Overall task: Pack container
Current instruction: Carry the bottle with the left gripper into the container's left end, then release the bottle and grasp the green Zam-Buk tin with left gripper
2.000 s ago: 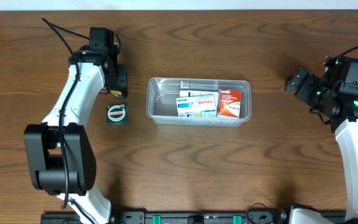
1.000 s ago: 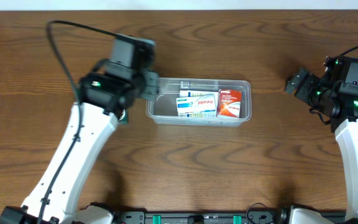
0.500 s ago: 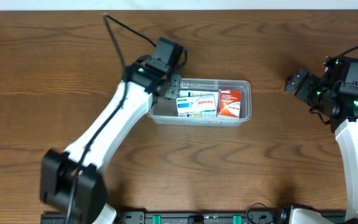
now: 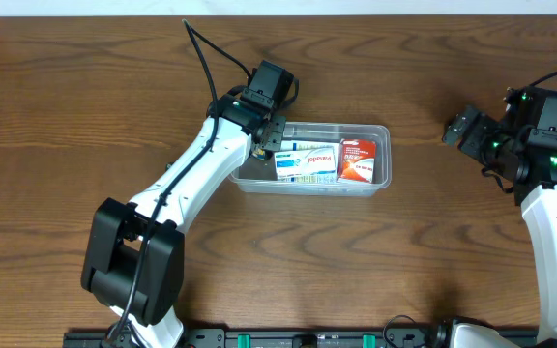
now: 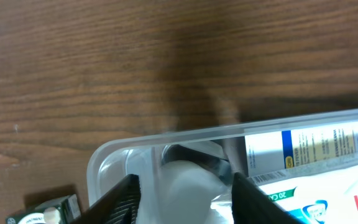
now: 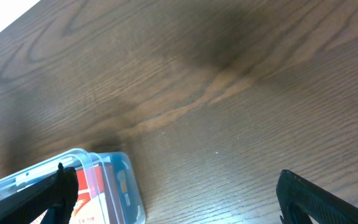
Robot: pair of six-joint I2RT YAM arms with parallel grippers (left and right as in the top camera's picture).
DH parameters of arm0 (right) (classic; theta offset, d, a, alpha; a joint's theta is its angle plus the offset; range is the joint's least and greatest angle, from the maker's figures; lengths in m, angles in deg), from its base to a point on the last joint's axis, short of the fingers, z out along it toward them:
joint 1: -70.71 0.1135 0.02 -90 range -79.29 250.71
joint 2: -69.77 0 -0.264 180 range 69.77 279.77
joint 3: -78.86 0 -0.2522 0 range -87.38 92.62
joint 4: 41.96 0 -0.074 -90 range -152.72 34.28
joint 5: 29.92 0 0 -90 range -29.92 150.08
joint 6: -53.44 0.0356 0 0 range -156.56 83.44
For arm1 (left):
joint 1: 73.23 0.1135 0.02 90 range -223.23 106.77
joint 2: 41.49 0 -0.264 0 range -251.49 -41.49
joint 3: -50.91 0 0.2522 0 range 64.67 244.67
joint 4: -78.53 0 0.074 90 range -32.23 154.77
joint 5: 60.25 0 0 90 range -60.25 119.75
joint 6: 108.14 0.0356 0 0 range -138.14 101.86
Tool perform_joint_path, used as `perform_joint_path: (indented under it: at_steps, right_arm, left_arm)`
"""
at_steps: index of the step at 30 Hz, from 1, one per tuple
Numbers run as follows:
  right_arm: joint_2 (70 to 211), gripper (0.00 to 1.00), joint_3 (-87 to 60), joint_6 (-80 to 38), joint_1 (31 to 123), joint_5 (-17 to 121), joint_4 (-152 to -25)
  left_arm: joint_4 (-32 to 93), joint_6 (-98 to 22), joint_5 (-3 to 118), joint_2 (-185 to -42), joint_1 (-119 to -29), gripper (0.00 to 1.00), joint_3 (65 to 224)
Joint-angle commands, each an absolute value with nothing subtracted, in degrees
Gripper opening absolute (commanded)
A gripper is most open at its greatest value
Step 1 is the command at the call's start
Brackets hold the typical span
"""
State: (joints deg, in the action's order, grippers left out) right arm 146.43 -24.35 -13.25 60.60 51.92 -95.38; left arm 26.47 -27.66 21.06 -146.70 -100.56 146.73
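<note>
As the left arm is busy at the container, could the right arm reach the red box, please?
Probably yes: the red box lies uncovered at the right end of the container, nearest the right gripper, and nothing stands between them; the left gripper, letting go of a white item, is over the opposite end.

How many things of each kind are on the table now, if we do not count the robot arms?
Clear container: 1
Boxes: 4 (two white and blue boxes and red box inside it, dark green box on the table beside it)
White item, probably a bottle, between the fingers of the left gripper: 1
Total: 6
</note>
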Motion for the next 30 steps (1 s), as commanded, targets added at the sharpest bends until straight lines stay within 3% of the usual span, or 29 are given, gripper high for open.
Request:
perform_joint_path:
  at_steps: [1, 4, 10, 15, 23, 30]
  right_arm:
    - [146.4, 0.99, -24.3, -12.8, 60.2, 51.7, -95.4]
    - [146.4, 0.99, -24.3, -12.8, 60.2, 51.7, -95.4]
    - [146.4, 0.99, -24.3, -12.8, 60.2, 51.7, -95.4]
    - [146.4, 0.99, -24.3, -12.8, 60.2, 51.7, -95.4]
    - [146.4, 0.99, -24.3, -12.8, 60.2, 51.7, -95.4]
    - [146.4, 0.99, -24.3, -12.8, 60.2, 51.7, -95.4]
  left_arm:
    - [26.4, -28.3, 19.6, -142.7, -100.5, 0.58, 147.9]
    - [26.3, -28.3, 19.6, -138.4, -100.5, 0.67, 147.9]
    - [21.4, -28.2, 19.6, -126.1, -99.5, 0.68, 148.0]
    - [11.7, -27.4, 16.6, -120.0, -92.8, 0.69, 147.9]
    - [4.4, -23.5, 28.0, -128.2, -77.6, 0.92, 144.6]
    - [5.0, -17.5, 34.1, -143.0, -73.4, 0.93, 144.6]
